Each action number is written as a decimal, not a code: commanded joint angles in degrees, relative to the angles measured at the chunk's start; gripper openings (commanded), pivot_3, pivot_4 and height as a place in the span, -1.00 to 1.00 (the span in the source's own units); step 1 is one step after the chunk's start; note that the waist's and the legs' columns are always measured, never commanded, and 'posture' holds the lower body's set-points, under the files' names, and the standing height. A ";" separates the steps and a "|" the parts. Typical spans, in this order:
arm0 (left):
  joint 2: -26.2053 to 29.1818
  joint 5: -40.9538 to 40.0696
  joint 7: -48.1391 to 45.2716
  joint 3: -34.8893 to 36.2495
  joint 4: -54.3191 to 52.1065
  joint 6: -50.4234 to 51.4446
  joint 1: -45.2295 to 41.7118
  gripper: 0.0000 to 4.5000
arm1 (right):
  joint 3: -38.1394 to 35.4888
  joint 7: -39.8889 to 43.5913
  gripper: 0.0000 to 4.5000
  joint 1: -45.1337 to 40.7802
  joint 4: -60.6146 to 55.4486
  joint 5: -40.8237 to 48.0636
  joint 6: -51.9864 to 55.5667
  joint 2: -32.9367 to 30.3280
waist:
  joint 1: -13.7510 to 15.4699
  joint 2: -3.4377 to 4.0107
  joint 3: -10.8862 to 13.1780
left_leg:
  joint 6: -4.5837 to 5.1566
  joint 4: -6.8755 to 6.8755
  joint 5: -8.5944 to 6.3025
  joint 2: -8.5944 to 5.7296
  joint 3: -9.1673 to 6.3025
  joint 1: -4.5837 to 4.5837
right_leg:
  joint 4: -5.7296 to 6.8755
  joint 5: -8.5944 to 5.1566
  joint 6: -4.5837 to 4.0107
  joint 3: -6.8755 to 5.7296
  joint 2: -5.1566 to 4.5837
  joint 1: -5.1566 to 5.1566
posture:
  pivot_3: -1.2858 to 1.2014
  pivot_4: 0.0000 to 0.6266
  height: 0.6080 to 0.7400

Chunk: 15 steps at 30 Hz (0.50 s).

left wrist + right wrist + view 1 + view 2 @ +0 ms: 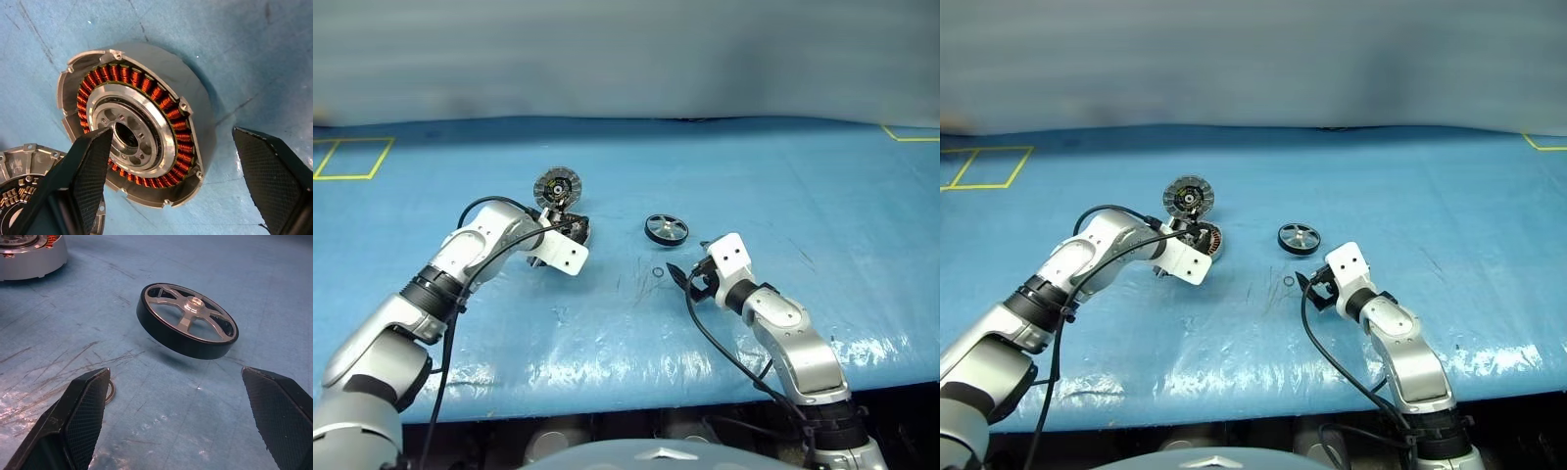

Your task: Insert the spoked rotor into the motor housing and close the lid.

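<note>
The blue table (783, 186) carries everything, and the parts sit in a loose row across its middle. Toward the robot's left is the motor housing (1206, 241), lying flat with its ring of copper windings facing up and its well empty. The lid (1187, 196) stands swung back on the housing's far side, ribbed face showing. To the right of the housing, well apart from it, lies the spoked rotor (1299, 237), tilted on the table with its hub axis leaning. A tiny metal ring (1288, 284) rests on the table between the rotor and the right arm.

The relation that matters is between the rotor and the right gripper (1317, 285). The rotor lies just ahead of those fingers, close to centred between them in the right wrist view, so the right arm is plainly the nearer one. Its fingers (80, 423) are spread wide, holding and touching nothing.

The left gripper (1193, 235) hangs over the housing, also spread wide. One finger (85, 176) crosses the housing's rim in the wrist view; whether it touches is hard to say.
</note>
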 commanded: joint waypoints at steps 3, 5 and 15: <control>-0.13 0.97 0.02 0.78 0.73 -0.74 -1.39 0.84 | -0.60 0.13 1.00 -0.13 -2.78 0.49 -0.13 -0.36 | 0.00 0.00 0.00 | 0.00 0.03 0.00 0.00 0.00 0.00 | 0.02 0.00 0.00 0.00 0.00 0.01 | 0.03 -0.52 1.00; -0.26 1.50 -0.01 0.23 1.42 -0.88 -1.18 0.84 | -0.56 0.08 1.00 -0.22 -2.70 0.48 -0.11 -0.29 | -0.03 0.00 0.00 | 0.00 0.05 0.00 0.00 0.00 0.00 | 0.03 0.01 0.01 0.00 0.00 0.01 | 0.03 -0.52 1.00; 0.45 2.34 -1.59 0.04 1.66 -1.62 0.60 0.84 | -0.60 -0.33 1.00 -0.33 -2.49 0.46 -0.26 0.04 | -0.09 0.00 -0.01 | 0.00 0.09 0.00 0.00 0.00 0.01 | 0.08 0.01 0.01 0.00 0.01 0.03 | 0.03 -0.52 1.00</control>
